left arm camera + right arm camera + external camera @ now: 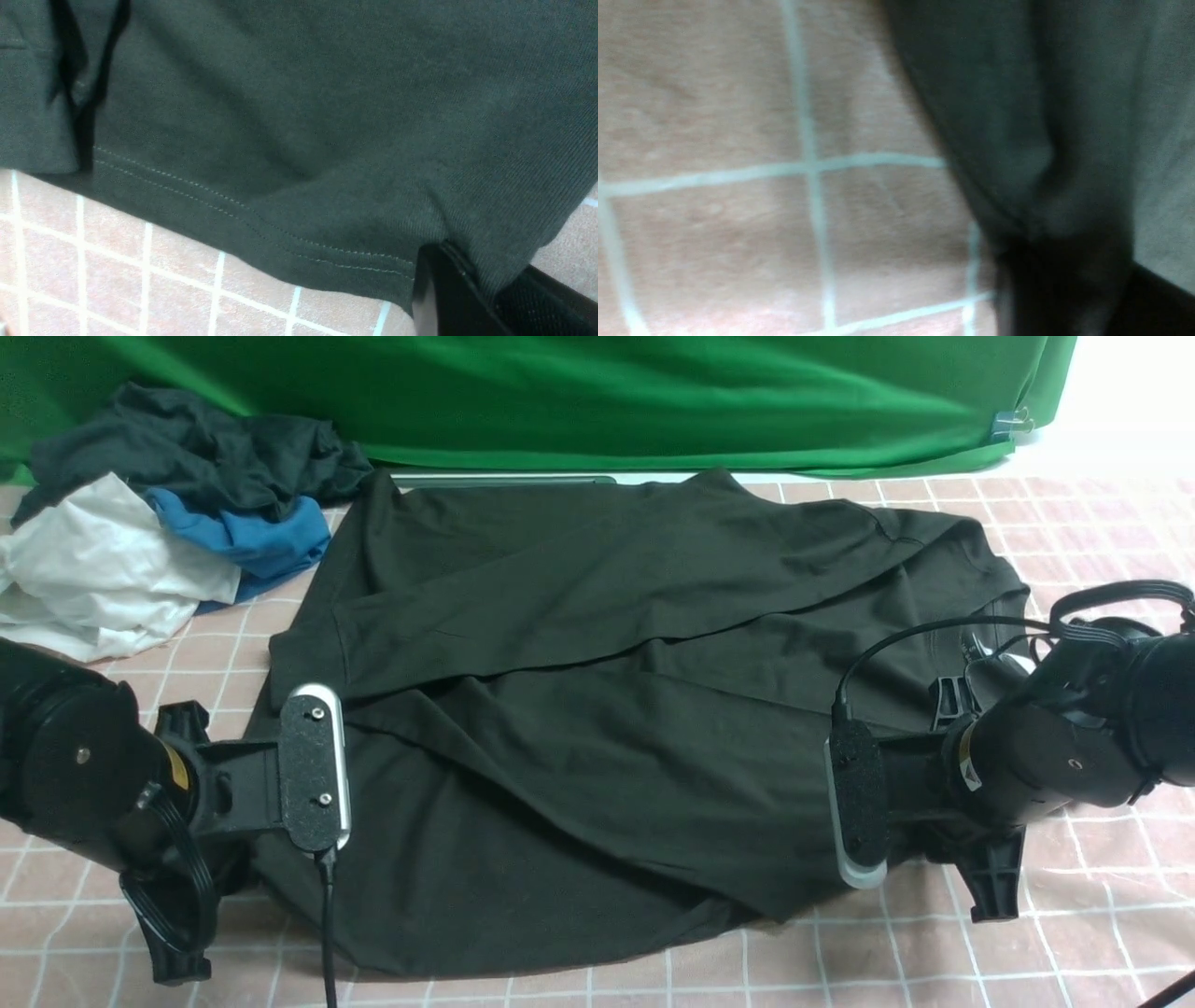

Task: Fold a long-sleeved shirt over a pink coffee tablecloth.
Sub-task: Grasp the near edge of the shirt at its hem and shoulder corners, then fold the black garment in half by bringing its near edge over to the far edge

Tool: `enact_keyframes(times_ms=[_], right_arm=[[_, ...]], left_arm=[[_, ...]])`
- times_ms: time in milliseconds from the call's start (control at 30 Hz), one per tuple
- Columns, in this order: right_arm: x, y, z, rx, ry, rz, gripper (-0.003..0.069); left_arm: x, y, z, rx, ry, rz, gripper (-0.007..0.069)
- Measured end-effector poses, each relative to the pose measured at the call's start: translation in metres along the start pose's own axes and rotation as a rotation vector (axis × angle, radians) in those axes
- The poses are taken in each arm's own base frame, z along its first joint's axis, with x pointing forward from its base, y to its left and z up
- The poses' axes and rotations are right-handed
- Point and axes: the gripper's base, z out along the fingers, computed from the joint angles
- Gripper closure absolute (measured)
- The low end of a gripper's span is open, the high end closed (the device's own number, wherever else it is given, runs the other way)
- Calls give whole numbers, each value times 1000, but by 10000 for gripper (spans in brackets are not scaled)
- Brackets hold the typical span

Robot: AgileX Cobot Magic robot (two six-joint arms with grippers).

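Note:
The long-sleeved shirt (597, 691) lies spread on the pink coffee tablecloth (1074, 933), black, with its sleeves folded across the body. Its print and neck label do not show. My left arm's wrist (313, 770) is at the shirt's near left edge and my right arm's wrist (859, 803) at its near right edge. In the left wrist view my left gripper (472, 284) is shut on the stitched hem (261, 224). The right wrist view is blurred. There my right gripper (1064, 280) is closing on a bunched fold of the shirt (1017, 140).
A pile of charcoal, blue and white cloths (159, 532) sits at the far left, touching the shirt's corner. A green backdrop (607, 392) hangs along the far edge. Bare tablecloth shows to the right of the shirt and along the near edge.

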Motion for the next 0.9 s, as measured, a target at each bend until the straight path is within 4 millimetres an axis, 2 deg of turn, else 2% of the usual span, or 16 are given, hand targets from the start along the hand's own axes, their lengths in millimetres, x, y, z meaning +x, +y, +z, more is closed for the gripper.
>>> enact_keyframes(times_ms=[100, 167, 400, 467, 500, 567, 700, 833, 900], right_arm=[[1, 1, -1, -7, 10, 0, 597], [4, 2, -7, -13, 23, 11, 616], [15, 7, -50, -27, 11, 152, 620], [18, 16, -64, -90, 13, 255, 620], [18, 17, -64, -98, 16, 265, 620], [22, 25, -73, -163, 44, 393, 620], [27, 38, -78, -294, 155, 591, 620], [29, 49, -85, -388, 219, 696, 620], [29, 49, -90, -382, 206, 725, 620]], left_arm=[[0, 1, -9, -49, -22, -6, 558], [0, 2, -17, -94, -47, -16, 558], [2, 2, -48, -240, -136, -50, 558], [4, -2, -56, -242, -136, -55, 558], [4, -2, -56, -242, -136, -55, 558], [6, -6, -62, -243, -140, -68, 558], [10, -18, -77, -214, -177, -197, 558], [18, -33, -91, -171, -173, -259, 558], [20, -36, -96, -182, -181, -269, 558]])
